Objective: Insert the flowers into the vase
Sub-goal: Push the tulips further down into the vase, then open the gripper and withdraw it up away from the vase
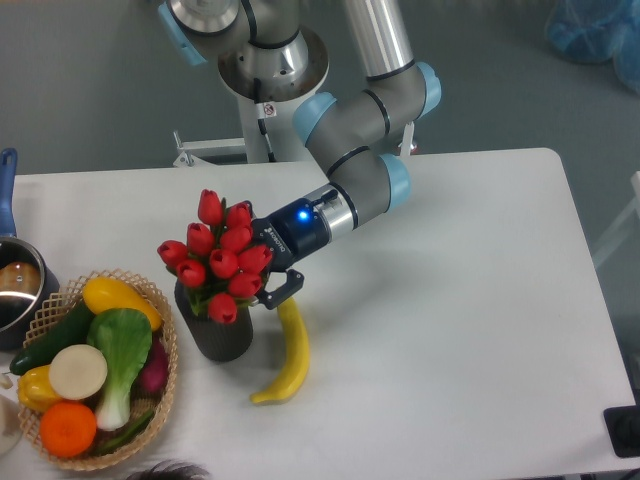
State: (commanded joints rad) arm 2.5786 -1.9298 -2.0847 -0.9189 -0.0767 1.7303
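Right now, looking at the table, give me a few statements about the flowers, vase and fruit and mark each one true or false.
1. The flowers sit above the mouth of the vase. True.
2. The banana lies inside the woven basket. False: it lies on the table, right of the vase.
3. The gripper is beside the flowers. True.
4. The vase has tipped onto its side. False: it stands upright.
5. The orange is in the basket. True.
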